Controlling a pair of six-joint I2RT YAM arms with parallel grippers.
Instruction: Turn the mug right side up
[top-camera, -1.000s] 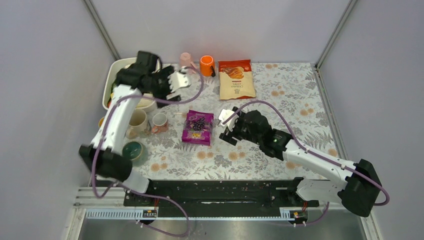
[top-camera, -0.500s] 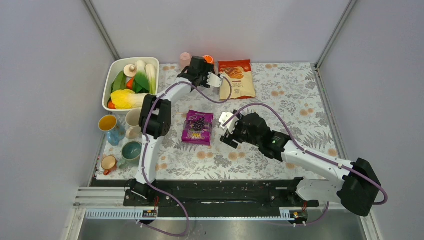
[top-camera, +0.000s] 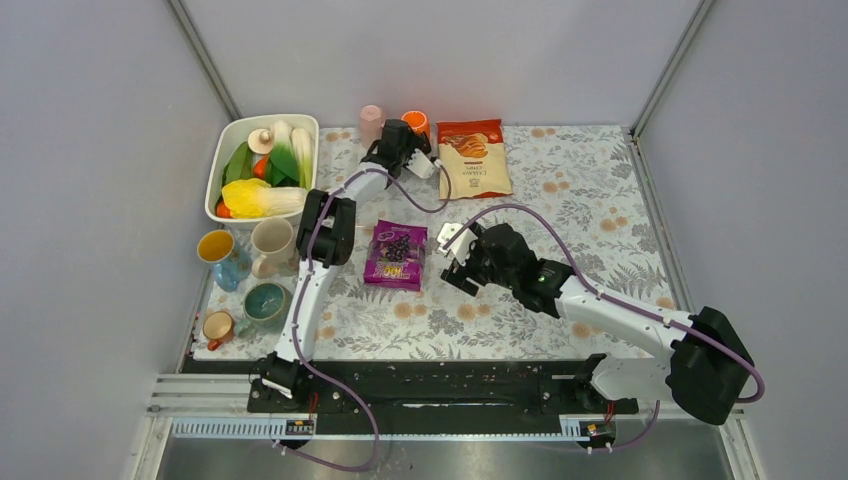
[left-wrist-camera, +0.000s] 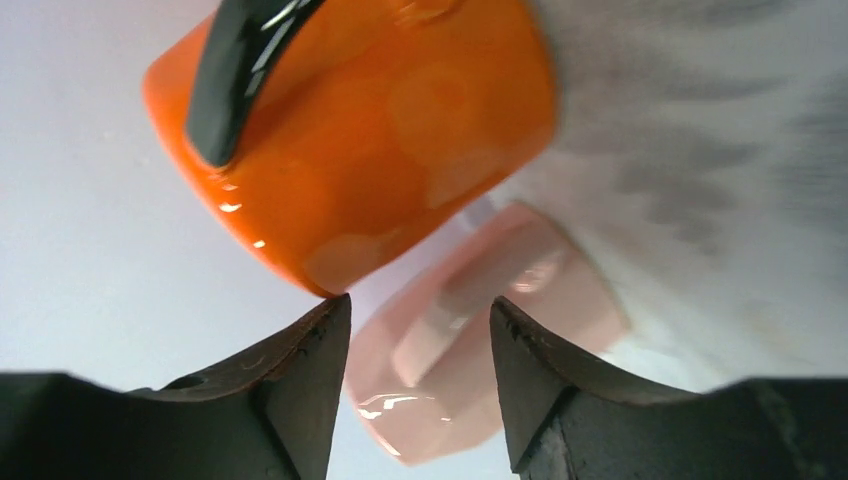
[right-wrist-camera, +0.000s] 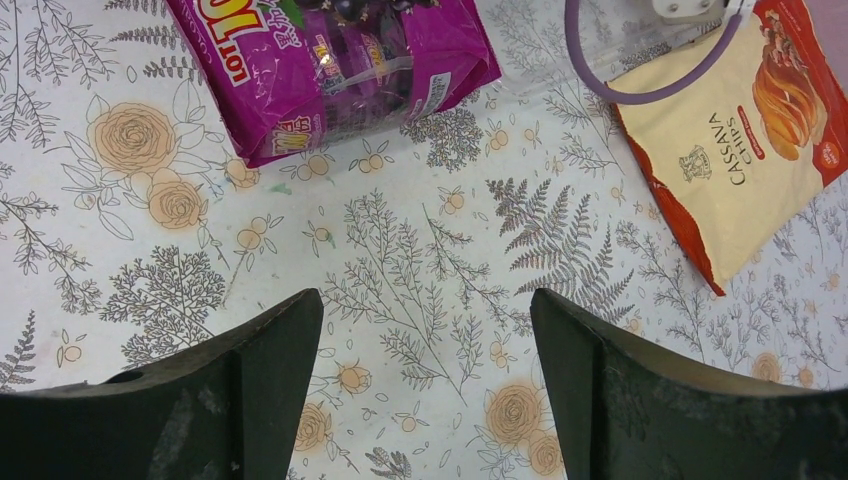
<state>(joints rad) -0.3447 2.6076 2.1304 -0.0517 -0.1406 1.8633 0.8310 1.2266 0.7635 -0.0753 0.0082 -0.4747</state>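
one glossy orange mug (left-wrist-camera: 380, 140), black handle (left-wrist-camera: 232, 85)

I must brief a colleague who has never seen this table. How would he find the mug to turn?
Look at the far edge of the table, just left of the chips bag. The mug stands there beside a bright orange cup with a black handle; it is pale pink.

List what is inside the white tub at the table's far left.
The white tub holds vegetables: a mushroom, leafy greens, a pale cabbage and an orange piece. Its floor and anything beneath them are covered.
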